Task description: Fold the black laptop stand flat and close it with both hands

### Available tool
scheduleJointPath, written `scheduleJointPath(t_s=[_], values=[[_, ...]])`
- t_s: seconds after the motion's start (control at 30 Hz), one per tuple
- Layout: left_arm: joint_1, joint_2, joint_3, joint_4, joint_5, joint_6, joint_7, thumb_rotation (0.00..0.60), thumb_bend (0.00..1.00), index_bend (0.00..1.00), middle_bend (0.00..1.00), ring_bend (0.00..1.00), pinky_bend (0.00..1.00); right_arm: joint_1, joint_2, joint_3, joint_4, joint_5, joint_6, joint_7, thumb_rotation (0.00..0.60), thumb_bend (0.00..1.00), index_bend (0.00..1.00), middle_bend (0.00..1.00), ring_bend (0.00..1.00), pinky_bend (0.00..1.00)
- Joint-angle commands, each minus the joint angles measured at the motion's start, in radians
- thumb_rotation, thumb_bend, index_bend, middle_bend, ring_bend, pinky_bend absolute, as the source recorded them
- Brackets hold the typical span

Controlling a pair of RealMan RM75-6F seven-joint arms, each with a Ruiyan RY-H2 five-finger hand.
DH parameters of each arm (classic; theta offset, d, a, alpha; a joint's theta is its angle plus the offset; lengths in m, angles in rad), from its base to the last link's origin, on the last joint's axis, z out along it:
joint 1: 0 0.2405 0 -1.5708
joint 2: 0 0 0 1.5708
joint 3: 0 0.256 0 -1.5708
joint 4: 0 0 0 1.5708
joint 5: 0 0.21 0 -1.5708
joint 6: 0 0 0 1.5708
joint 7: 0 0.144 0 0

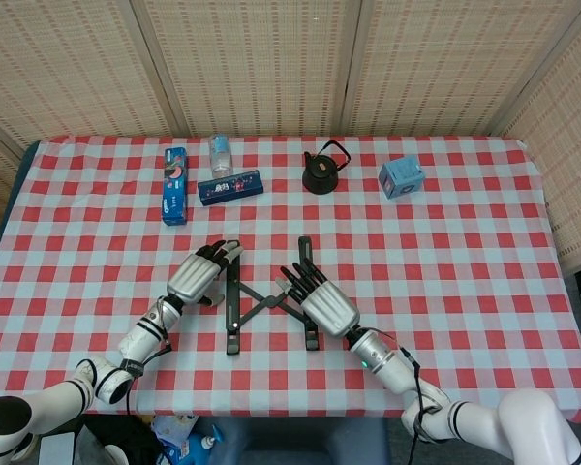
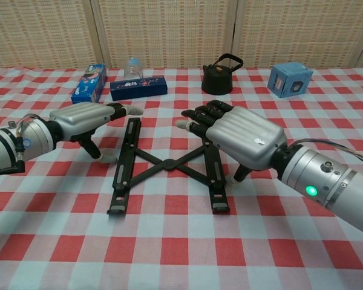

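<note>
Stand (image 2: 166,164) lies spread in an X on surface (image 2: 169,254). Left hand (image 2: 85,118) and right hand (image 2: 239,136) hover at its rails, fingers (image 2: 196,116) released, holding nothing.

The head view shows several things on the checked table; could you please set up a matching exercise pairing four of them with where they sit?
Things:
1. black folding laptop stand
2. small black kettle
3. light blue cube box
4. clear plastic bottle

Places:
A. far side, furthest right of the four
B. far side, left of the kettle
C. between the two hands
D. far side, near the middle

Pairs: 1-C, 2-D, 3-A, 4-B
</note>
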Motion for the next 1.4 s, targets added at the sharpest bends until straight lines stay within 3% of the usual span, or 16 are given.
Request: scheduleJointPath(t_s=[0.03, 1.4], values=[[-0.001, -0.002, -0.004, -0.005, -0.006, -0.004, -0.011, 0.6, 0.22, 0.0, 0.0, 0.0, 0.16, 0.001, -0.006, -0.001, 0.007, -0.004, 0.004, 0.003, 0.6, 0.0, 0.0, 0.0, 0.0, 0.0], [-0.004, 0.048, -0.014, -0.127, -0.036, -0.032, -0.049, 0.6, 0.22, 0.0, 0.0, 0.0, 0.17, 0.033, -0.175, 0.051, 0.163, -0.037, 0.139, 0.095, 0.6, 0.0, 0.0, 0.0, 0.0, 0.0]])
